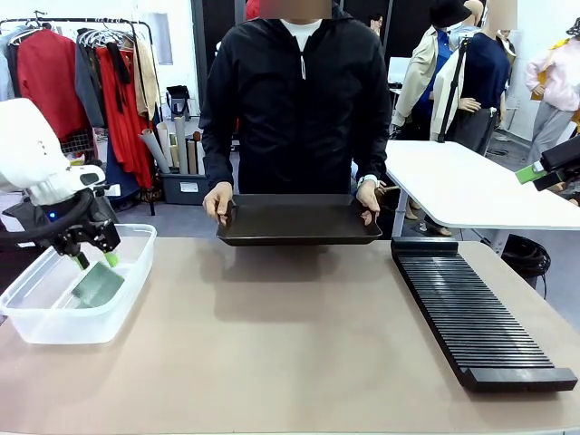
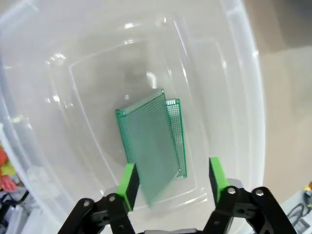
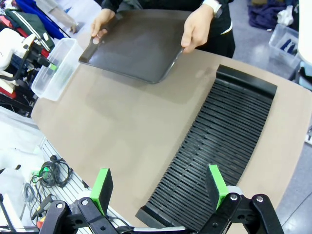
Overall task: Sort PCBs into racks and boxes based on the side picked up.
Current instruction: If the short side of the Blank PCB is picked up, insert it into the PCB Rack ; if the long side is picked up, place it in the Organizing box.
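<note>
Over the clear box (image 1: 77, 290) at the table's left end, in the front view, we saw the left gripper (image 1: 93, 258) hanging just above a green PCB (image 1: 97, 285) that lay tilted inside the box; its long axis ran away from the jaws, toward the box floor. The person held a black tray (image 1: 299, 220) at the far edge, and the long black rack (image 1: 476, 313) lay at the right, its slots bare.

In the left wrist view, the left gripper (image 2: 170, 179) stood open — the pads apart, nothing between them. The blurred board (image 2: 148, 146) seemed free, slanting over a second PCB (image 2: 175, 136) flat on the bottom.

In the right wrist view, the right gripper (image 3: 159, 187) was open and empty, high over the rack (image 3: 214, 146) — the nearer arm for any board meant for the slots, we judged.
</note>
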Motion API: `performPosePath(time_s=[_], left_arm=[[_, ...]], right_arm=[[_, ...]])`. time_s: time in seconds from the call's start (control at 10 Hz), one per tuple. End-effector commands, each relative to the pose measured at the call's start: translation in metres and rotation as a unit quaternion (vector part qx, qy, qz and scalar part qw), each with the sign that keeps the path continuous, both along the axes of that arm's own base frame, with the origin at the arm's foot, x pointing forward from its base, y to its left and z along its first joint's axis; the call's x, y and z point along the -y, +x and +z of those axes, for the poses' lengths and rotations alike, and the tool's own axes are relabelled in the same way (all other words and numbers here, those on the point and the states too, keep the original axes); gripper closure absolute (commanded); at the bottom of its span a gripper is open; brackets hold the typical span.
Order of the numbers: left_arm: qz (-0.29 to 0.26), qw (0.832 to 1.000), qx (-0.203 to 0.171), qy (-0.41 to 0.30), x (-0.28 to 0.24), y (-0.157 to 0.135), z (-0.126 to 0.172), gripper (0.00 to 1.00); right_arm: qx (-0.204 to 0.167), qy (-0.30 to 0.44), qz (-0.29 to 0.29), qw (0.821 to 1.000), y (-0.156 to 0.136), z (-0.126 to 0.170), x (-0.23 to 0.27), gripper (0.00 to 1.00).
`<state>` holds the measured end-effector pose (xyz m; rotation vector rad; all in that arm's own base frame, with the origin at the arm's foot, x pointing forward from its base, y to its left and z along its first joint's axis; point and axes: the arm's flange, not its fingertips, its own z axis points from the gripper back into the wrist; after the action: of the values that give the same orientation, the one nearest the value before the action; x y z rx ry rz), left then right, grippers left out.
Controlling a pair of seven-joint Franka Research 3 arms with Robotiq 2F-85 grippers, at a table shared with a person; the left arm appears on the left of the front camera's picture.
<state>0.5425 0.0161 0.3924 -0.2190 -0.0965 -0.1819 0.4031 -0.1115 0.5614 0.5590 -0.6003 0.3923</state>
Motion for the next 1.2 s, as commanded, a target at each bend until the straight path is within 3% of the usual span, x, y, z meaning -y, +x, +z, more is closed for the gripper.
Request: performPosePath(time_s=[0.0, 0.5, 1.1], left_arm=[[0.0, 1.0, -0.003, 0.031, 0.008, 0.0, 0.022, 0.0], [-0.006, 0.999, 0.005, 0.054, 0.02, 0.0, 0.044, 0.0], [-0.011, 0.999, 0.006, 0.038, 0.017, 0.001, 0.037, 0.0]], right_arm=[[0.002, 0.002, 0.001, 1.0, 0.0, 0.001, 0.0, 0.0], [0.002, 0.002, 0.001, 1.0, 0.0, 0.001, 0.0, 0.0], [0.002, 0.002, 0.001, 1.0, 0.0, 0.001, 0.0, 0.0]])
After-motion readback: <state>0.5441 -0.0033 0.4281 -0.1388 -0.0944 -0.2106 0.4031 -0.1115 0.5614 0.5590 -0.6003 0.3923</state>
